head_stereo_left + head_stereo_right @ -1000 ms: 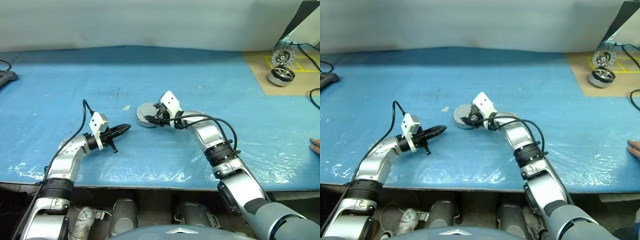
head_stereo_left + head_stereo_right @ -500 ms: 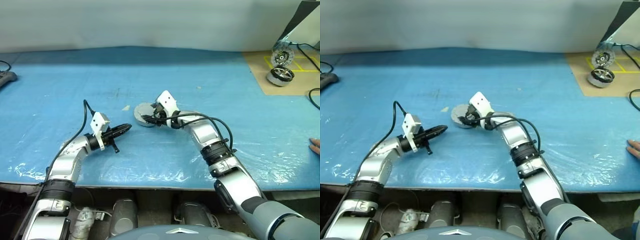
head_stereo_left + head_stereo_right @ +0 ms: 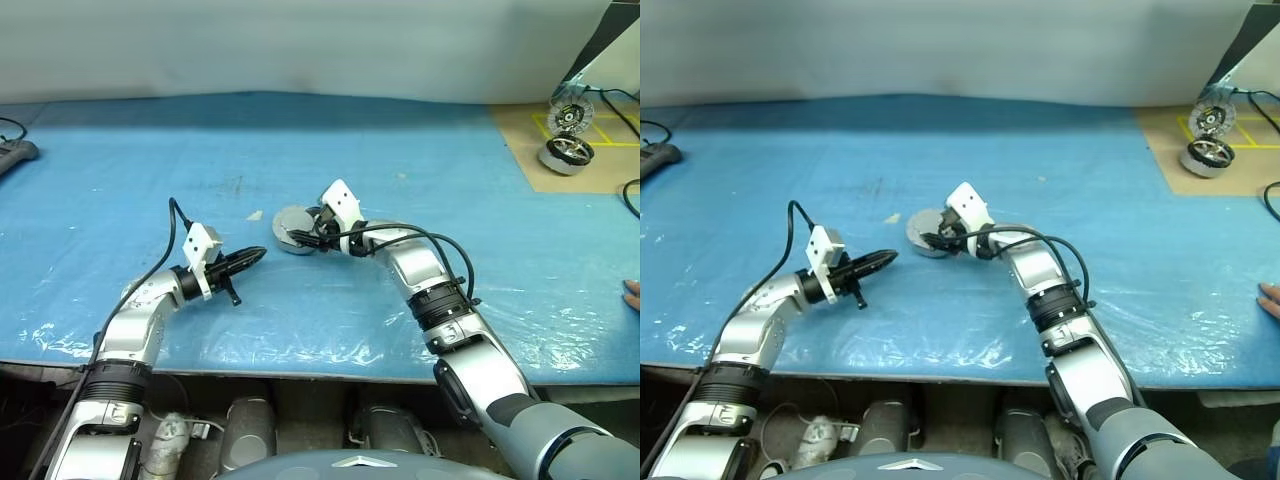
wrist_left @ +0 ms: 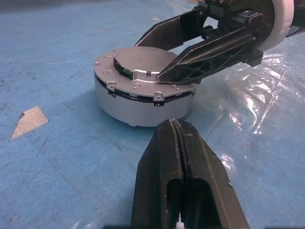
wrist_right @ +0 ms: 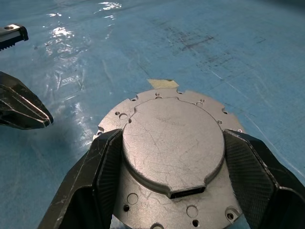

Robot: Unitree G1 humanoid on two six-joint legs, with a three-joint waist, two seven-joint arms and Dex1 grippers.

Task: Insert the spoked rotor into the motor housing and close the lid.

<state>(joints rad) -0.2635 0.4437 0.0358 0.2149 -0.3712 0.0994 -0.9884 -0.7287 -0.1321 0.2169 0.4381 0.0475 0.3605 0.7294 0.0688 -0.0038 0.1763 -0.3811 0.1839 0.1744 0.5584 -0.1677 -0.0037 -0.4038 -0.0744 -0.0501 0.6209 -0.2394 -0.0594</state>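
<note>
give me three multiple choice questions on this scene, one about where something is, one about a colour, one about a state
1. Where is the lid?
A. on the housing
B. on the brown board
C. in the left gripper

2. What colour is the table cover?
A. green
B. blue
C. white

3. How is the left gripper?
A. open wide
B. shut on the lid
C. shut, holding nothing

Answers: 1 A, the lid sits on top of the housing, with the right gripper fingers at either side of its raised centre. 2 B, the cover is blue all over. 3 C, its fingers are pressed together short of the housing.
</note>
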